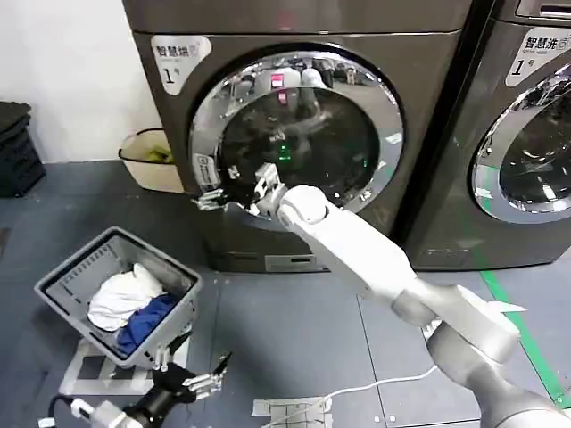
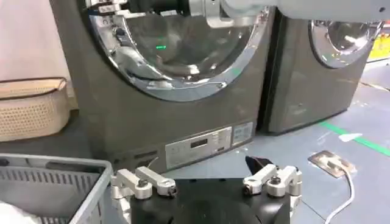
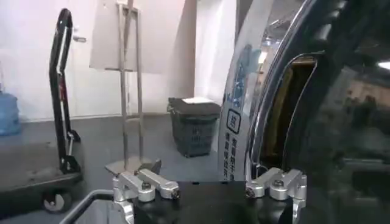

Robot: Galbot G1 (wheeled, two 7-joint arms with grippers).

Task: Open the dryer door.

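The right tool (image 1: pixel 234 185) sits at the left rim of the dryer door (image 1: pixel 296 135), its fingers (image 3: pixel 148 185) spread apart with the chrome edge running beside one of them; nothing looks clamped. The door fills the front of the left-hand machine, and a dark gap shows between its ring and the machine's face, so it seems cracked open but far from swung wide.

The main risk, as I judge it, is the fingers slipping off the smooth chrome if the arm pulls outward without hooking behind the rim, letting the door fall shut. A pull along the wrong arc could also jam the arm against the glass.

The left tool (image 2: pixel 206 184) hangs low, fingers apart, by the laundry basket (image 1: pixel 71 278) on the floor.
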